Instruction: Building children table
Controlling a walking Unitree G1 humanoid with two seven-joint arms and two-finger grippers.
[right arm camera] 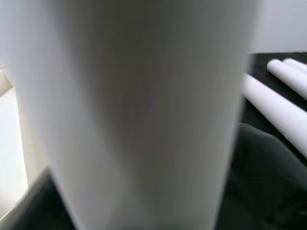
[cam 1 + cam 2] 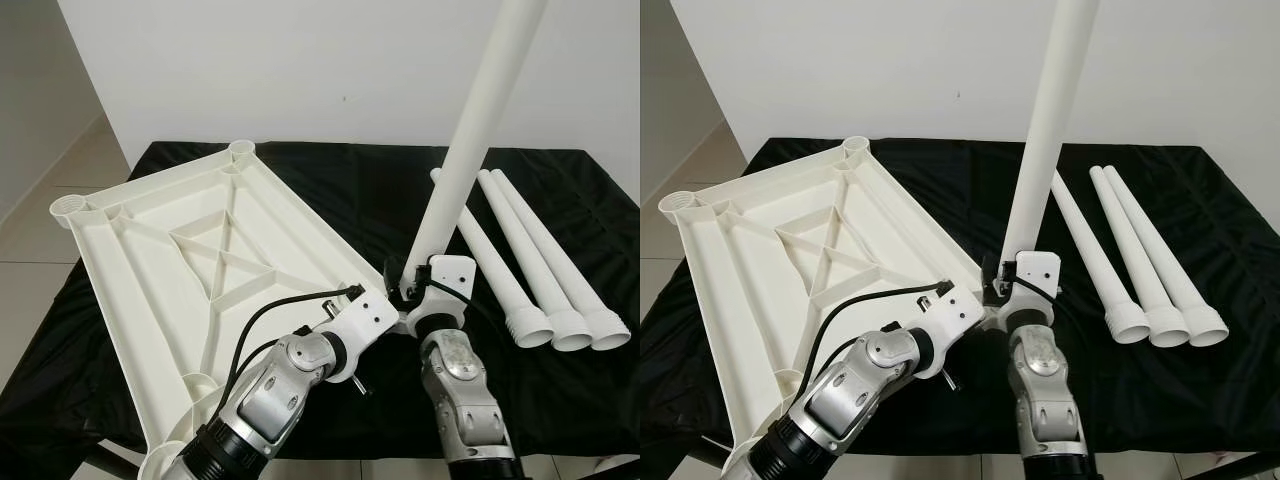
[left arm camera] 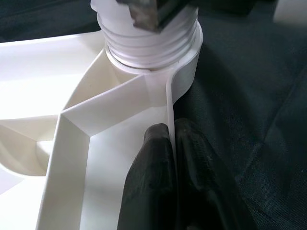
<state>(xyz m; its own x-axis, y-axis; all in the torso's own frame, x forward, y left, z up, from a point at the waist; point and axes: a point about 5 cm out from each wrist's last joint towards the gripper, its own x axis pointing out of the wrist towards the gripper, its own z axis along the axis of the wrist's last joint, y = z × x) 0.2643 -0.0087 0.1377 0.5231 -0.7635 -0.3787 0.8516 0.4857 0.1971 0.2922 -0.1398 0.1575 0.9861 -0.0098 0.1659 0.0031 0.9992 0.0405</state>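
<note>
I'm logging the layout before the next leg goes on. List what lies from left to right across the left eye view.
Upside-down tabletop → left gripper pinching its rim → upright leg held by the right gripper → three loose legs lying on the black cloth.

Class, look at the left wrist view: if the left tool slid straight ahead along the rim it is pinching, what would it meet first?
Most likely the corner socket of the tabletop, where the table leg's threaded end sits; the left tool points at it along the rim.
</note>
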